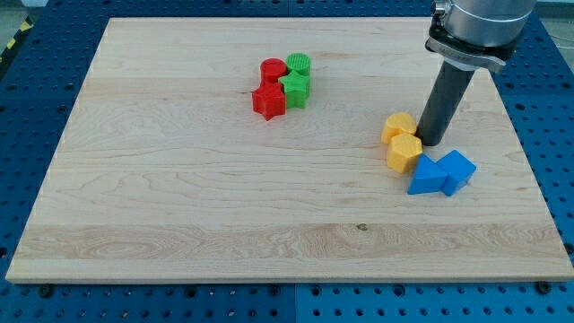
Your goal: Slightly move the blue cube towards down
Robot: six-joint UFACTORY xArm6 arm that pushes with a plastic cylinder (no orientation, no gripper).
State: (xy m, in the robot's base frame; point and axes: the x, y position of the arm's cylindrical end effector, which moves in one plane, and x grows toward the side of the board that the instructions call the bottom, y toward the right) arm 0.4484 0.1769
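The blue cube (458, 170) lies at the view's right on the wooden board (179, 197), touching a blue triangular block (427, 177) on its left. My tip (433, 142) stands just above and to the left of the blue cube, right next to two yellow blocks: one (399, 126) to its left and a yellow hexagonal one (404, 152) below-left. The rod rises toward the view's top right.
A cluster sits at the top middle: a red cylinder (273, 69), a red star (268, 101), a green cylinder (299, 64) and a green star (294, 87). The board's right edge (525, 152) is close to the blue cube.
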